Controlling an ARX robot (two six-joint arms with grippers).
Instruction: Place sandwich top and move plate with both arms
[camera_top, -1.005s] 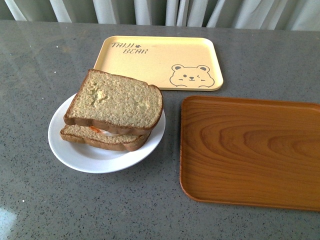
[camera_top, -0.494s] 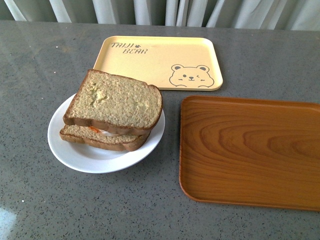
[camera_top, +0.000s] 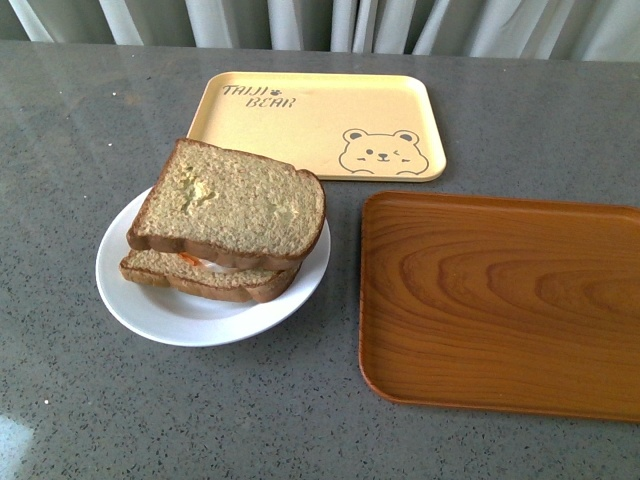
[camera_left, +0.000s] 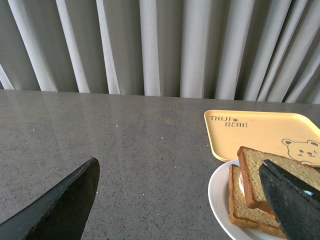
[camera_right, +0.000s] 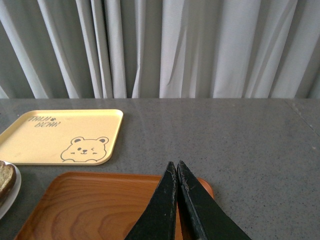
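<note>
The sandwich top (camera_top: 235, 200), a speckled tan slice with a brown crust, lies askew on a lower slice (camera_top: 205, 275) on the white plate (camera_top: 160, 310), left of centre in the front view. Neither arm shows in the front view. In the left wrist view my left gripper (camera_left: 182, 200) is open and empty, its fingers (camera_left: 65, 205) wide apart; one finger overlaps the sandwich top (camera_left: 257, 172) on the plate (camera_left: 220, 197). In the right wrist view my right gripper (camera_right: 176, 167) is shut and empty, above the wooden tray (camera_right: 95, 205). The plate's rim (camera_right: 7, 197) shows at that view's edge.
A pale yellow bear tray (camera_top: 320, 120) lies behind the plate, also in the left wrist view (camera_left: 250, 135) and the right wrist view (camera_right: 60, 135). A brown wooden tray (camera_top: 500, 300) lies right of the plate. Grey curtains hang behind the grey table (camera_top: 60, 150).
</note>
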